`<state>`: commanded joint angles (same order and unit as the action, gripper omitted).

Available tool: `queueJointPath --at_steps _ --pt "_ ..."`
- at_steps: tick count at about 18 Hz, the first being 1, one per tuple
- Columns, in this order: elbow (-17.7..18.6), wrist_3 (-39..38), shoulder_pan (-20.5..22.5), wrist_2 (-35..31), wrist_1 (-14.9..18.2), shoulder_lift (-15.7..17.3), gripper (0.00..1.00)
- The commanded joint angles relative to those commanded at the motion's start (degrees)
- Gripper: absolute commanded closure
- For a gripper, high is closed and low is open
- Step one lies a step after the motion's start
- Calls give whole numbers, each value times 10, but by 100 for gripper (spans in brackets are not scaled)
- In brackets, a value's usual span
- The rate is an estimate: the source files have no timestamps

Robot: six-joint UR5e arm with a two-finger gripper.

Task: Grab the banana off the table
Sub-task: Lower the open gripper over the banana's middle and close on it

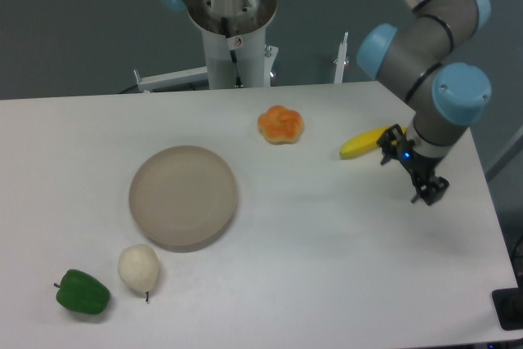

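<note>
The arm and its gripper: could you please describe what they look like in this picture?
The arm is built of silvery-grey cylindrical segments with light blue round caps at the joints. At its end sits a small black two-finger gripper with thin dark fingers, and a small blue light glows on it. A second grey and blue joint shows on a white pedestal at the top. No loose cables are clearly visible on the arm.

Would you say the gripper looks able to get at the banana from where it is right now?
Probably yes. The gripper is open and right beside the banana, whose far end the arm hides. Nothing else lies near; the orange fruit sits well apart on the table.
</note>
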<state>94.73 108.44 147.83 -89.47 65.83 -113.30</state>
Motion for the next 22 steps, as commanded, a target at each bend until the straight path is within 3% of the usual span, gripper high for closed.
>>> queueJointPath --at_steps 5,10,16,20,22 --pt "90 83 42 0 -56 25 0" --pt "146 89 62 -1 -97 26 0" --pt "166 87 73 0 -109 25 2" --pt "163 87 72 1 -116 25 73" --pt "158 85 70 0 -128 24 84"
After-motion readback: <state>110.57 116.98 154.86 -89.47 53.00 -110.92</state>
